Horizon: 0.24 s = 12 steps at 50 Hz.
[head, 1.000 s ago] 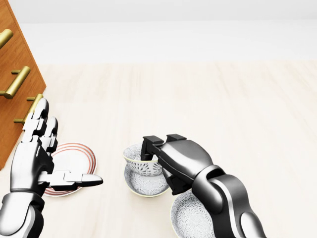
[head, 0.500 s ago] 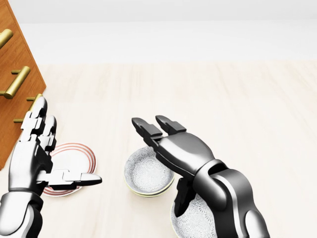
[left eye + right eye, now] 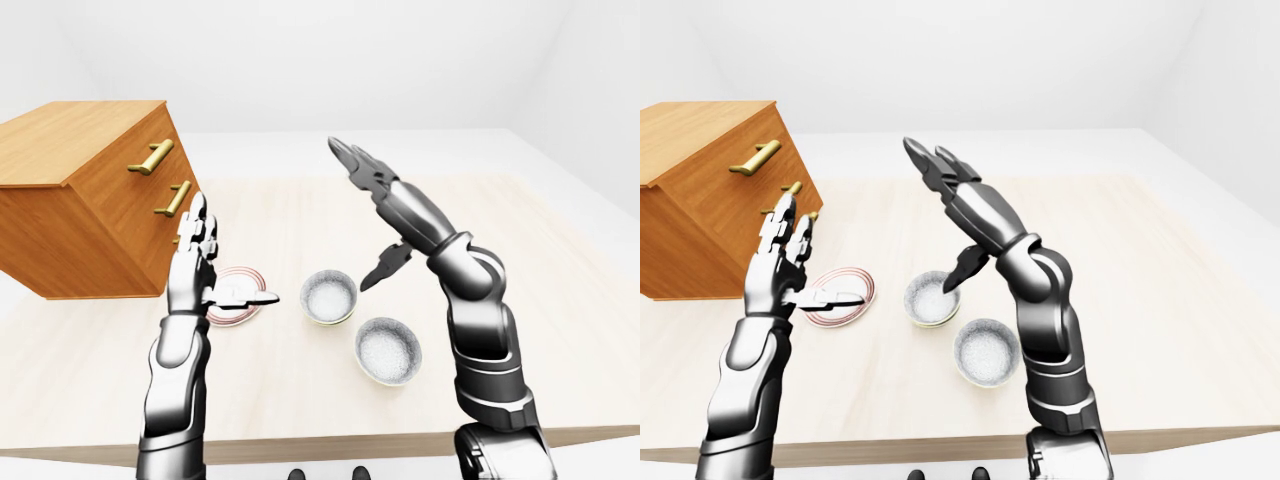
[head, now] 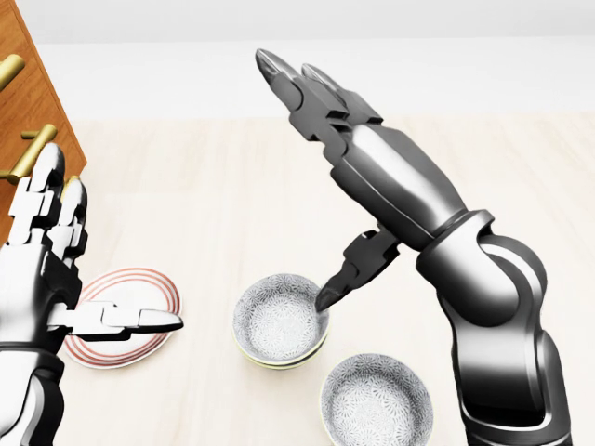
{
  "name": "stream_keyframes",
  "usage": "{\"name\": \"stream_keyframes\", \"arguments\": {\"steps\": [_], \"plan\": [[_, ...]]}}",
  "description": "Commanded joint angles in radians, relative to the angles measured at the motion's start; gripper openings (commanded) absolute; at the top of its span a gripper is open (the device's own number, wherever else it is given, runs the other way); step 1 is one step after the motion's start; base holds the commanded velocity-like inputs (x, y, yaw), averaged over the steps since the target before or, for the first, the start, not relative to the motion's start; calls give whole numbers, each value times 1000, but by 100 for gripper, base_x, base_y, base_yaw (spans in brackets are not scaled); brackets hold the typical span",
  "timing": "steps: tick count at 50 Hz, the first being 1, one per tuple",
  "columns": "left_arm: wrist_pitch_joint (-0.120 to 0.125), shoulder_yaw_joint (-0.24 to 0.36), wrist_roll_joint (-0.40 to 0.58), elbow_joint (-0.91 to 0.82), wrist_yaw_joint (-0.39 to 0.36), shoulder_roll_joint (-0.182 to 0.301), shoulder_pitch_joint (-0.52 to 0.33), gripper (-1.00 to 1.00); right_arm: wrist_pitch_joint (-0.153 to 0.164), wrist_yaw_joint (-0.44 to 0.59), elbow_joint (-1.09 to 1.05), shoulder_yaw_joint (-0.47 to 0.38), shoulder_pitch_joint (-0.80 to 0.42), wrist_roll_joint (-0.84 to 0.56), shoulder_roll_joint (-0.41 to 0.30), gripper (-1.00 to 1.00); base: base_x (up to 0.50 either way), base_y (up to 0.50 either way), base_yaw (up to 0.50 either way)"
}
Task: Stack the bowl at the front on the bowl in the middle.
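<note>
A patterned white bowl [image 4: 279, 321] sits nested in a second bowl of the same kind, whose rim shows just beneath it, near the middle of the table. Another patterned bowl [image 4: 376, 401] stands alone below and to the right of them. My right hand [image 4: 327, 158] is open and raised well above the stack, fingers stretched toward the top of the head view and the thumb [image 4: 346, 277] hanging over the stack's right rim without touching it. My left hand [image 4: 79, 269] is open, held upright over a red-ringed plate [image 4: 130, 314], holding nothing.
A wooden dresser [image 3: 90, 200] with brass handles stands at the left of the table. The light wooden table [image 3: 560, 300] stretches wide to the right, and its near edge [image 3: 330, 442] runs along the bottom of the left-eye view.
My right hand let go of the bowl into the middle bowl, opened, and rose high above the stack. My left hand lifted slightly.
</note>
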Motion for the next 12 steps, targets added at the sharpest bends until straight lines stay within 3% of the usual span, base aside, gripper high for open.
{"name": "stream_keyframes", "arguments": {"steps": [1, 2, 7, 12], "plan": [[0, -2, 15, -74, -3, 2, -9, 100, 92, -161, -59, -68, -21, 288, -39, 100, 0, 0, 0], [0, -2, 16, -81, -4, 2, -10, 100, 85, -185, -61, -69, -9, 303, -42, 100, 0, 0, 0], [0, -3, 22, -110, -6, -1, -10, 100, 134, -274, -108, -87, 23, 403, -42, 100, 0, 0, 0], [0, -3, 25, -137, -7, -2, -12, 100, 135, -338, -161, -114, 74, 487, -62, 100, 0, 0, 0]]}}
